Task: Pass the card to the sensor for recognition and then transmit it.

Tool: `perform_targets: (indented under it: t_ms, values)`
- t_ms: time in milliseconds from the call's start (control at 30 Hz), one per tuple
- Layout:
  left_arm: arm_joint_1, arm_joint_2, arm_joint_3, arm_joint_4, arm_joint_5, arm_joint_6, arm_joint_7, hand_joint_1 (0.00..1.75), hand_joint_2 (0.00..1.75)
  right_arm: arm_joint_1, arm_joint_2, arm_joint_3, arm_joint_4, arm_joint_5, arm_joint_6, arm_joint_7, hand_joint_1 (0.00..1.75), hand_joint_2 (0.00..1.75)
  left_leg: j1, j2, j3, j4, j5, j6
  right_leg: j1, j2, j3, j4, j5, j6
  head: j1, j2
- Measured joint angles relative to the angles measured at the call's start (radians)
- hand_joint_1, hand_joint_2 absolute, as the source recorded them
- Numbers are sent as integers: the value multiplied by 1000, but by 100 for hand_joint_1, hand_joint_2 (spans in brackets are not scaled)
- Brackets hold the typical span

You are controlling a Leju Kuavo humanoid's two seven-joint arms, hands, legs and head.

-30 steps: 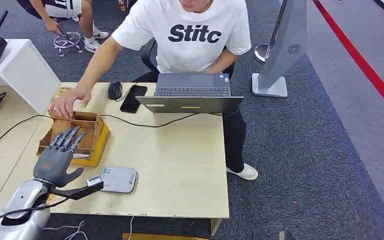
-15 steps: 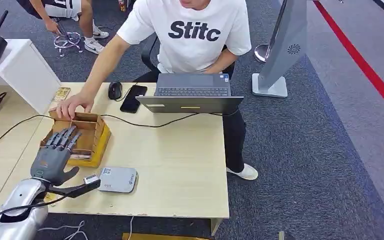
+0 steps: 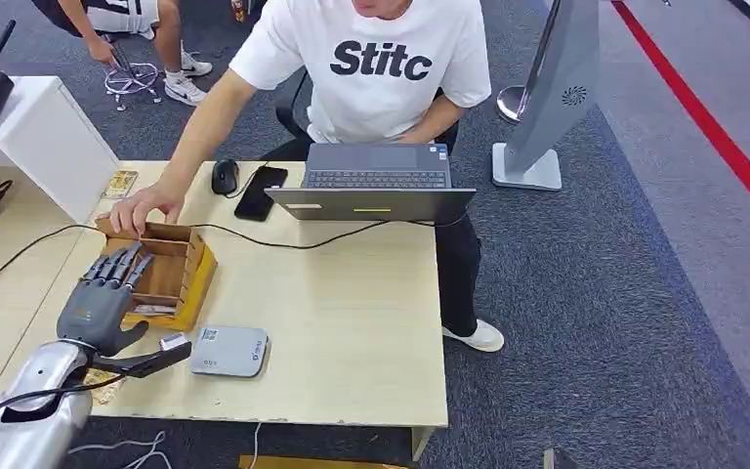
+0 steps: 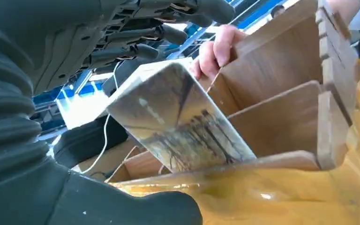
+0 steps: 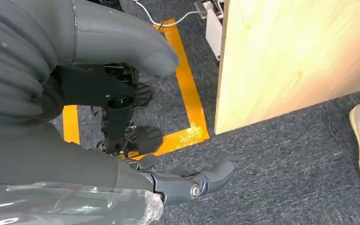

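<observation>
Reaching over one wooden box (image 3: 169,266), left hand (image 3: 98,301) spread, empty; one card (image 4: 178,119); one sensor (image 3: 229,352).

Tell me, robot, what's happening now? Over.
Left hand open above wooden box. Card in box, ungrasped. Person's hand on box rim. Right hand hanging, empty.

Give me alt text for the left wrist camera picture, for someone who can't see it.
Seen close from behind the robot's left hand, a glossy card stands tilted in a compartment of a wooden box, with the hand's dark fingers spread just above the card. A person's hand grips the box's far wall, and the box sits on a yellow base.
</observation>
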Motion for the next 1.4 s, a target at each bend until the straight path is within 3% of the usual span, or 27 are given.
perform_targets:
  t_ms: [100, 133, 167, 200, 533, 667, 833, 1400]
  values:
    - [0, 0, 0, 6, 0, 0, 0, 0, 175, 0, 0, 0, 0, -1, 0, 0, 0, 175, 0, 0, 0, 0, 0, 0, 0, 0, 0, 0, 0, 0, 0, 0]
    - [0, 0, 0, 6, 0, 0, 0, 35, 175, 0, 0, 0, 0, -1, 0, 0, 0, 175, 0, 0, 0, 0, 0, 0, 0, 0, 0, 0, 0, 0, 0, 0]
    - [0, -1, 0, 8, 0, 0, 0, 155, 175, 0, 0, 0, 0, -1, 0, 0, 0, 175, 0, 0, 0, 0, 0, 0, 0, 0, 0, 0, 0, 0, 0, 0]
    - [-1, -1, 0, 10, 0, 0, 0, 162, 175, 0, 0, 0, 0, -1, 0, 0, 0, 175, 0, 0, 0, 0, 0, 0, 0, 0, 0, 0, 0, 0, 0, 0]
    - [1, -1, 0, 21, 1, 0, -4, 168, 175, 0, 0, 0, 0, -1, 0, 0, 0, 175, 0, 0, 0, 0, 0, 0, 0, 0, 0, 0, 0, 0, 0, 0]
    - [-2, -1, 2, 21, 4, 9, -18, 157, 175, -2, 0, 0, 0, 0, 0, 2, 0, 175, 0, -1, 0, 0, 0, 0, 0, -1, 0, 0, 0, 0, 0, 0]
    - [-2, -7, 2, 19, 6, 12, -32, 166, 175, -2, 0, 0, 0, 0, 0, 5, 0, 175, 0, -1, 0, 0, 0, 0, 0, -1, 0, 0, 0, 0, 0, 0]
    - [-6, -9, 2, -53, 6, 16, -35, 169, 175, -5, 0, 0, 0, 0, 0, 8, 0, 175, 0, -1, 0, 0, 1, 0, 0, -1, 0, 0, 0, 0, 0, 0]
